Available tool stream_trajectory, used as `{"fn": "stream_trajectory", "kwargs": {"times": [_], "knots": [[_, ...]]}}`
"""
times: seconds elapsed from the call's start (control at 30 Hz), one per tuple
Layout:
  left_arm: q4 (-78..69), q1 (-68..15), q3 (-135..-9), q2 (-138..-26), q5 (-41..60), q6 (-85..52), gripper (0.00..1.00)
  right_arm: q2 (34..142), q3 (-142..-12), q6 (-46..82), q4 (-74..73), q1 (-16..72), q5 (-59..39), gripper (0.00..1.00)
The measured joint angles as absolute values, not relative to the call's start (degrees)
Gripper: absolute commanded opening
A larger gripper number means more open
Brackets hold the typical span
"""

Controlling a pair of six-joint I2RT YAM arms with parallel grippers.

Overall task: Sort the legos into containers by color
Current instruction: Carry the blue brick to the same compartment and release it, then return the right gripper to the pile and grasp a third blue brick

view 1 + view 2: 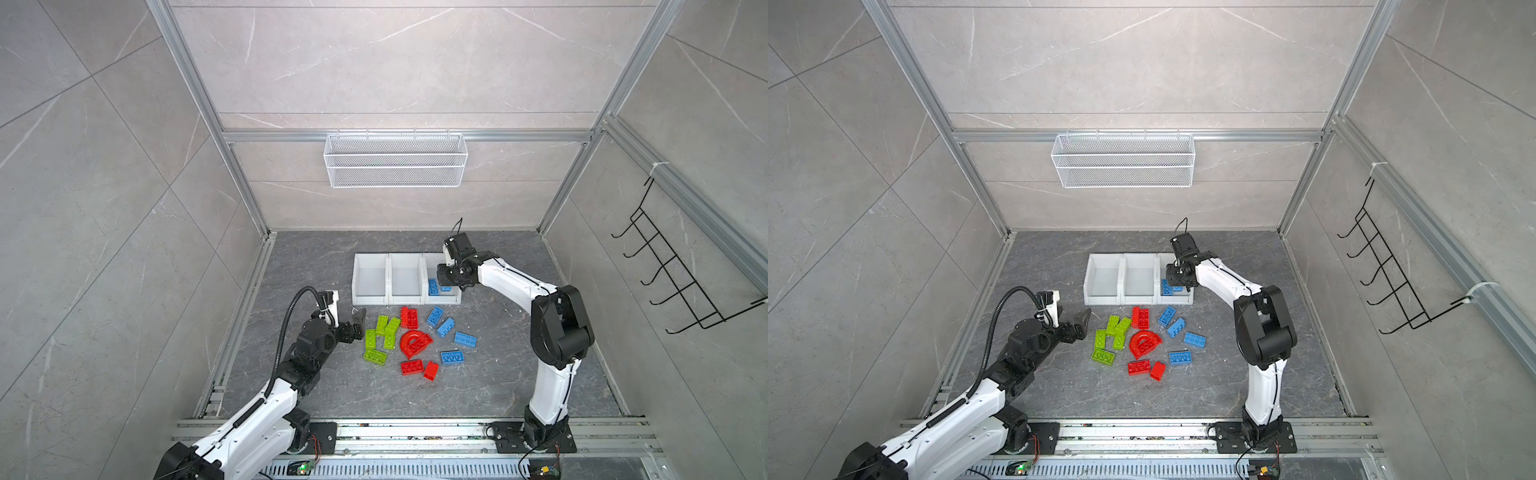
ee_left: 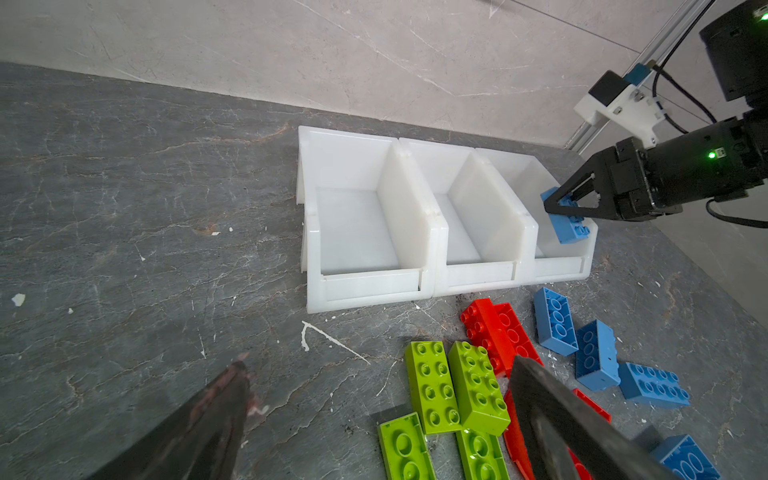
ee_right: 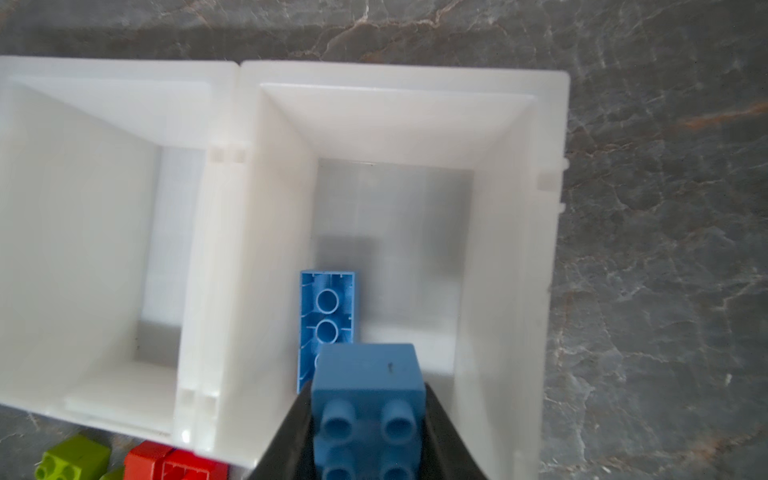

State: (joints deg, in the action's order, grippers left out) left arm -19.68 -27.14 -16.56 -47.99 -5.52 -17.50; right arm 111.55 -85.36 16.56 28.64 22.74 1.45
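Top view: the right gripper hangs over the rightmost white bin on the desk.

Left wrist view: the left gripper, jaws spread wide, hovers beside green bricks.

Right wrist view: jaws pinch a blue brick above a second blue brick lying inside. Best released low, clear of the walls.
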Motion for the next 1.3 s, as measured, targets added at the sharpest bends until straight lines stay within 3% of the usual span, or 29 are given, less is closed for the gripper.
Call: {"fn": "stream_trajectory", "kwargs": {"times": [0.47, 0.9, 1.1, 1.3], "knots": [[-19.66, -27.14, -16.56, -49.12, -5.91, -17.5, 1.0, 117.78, -87.99, 16.21, 28.12, 22.74, 3.29, 0.28], [-19.66, -27.14, -16.56, -49.12, -5.93, -17.5, 1.0, 119.04, -88.51, 16.25, 28.08, 23.16, 3.29, 0.52], [-19.68, -27.14, -16.56, -49.1, -5.78, -17.5, 1.0, 112.88, -88.23, 16.25, 28.6, 24.03, 3.27, 0.53], [-19.68, -27.14, -16.56, -48.9, -5.58, -17.5, 1.0, 98.35, -79.88, 16.45, 28.42, 27.51, 2.83, 0.57]]}}
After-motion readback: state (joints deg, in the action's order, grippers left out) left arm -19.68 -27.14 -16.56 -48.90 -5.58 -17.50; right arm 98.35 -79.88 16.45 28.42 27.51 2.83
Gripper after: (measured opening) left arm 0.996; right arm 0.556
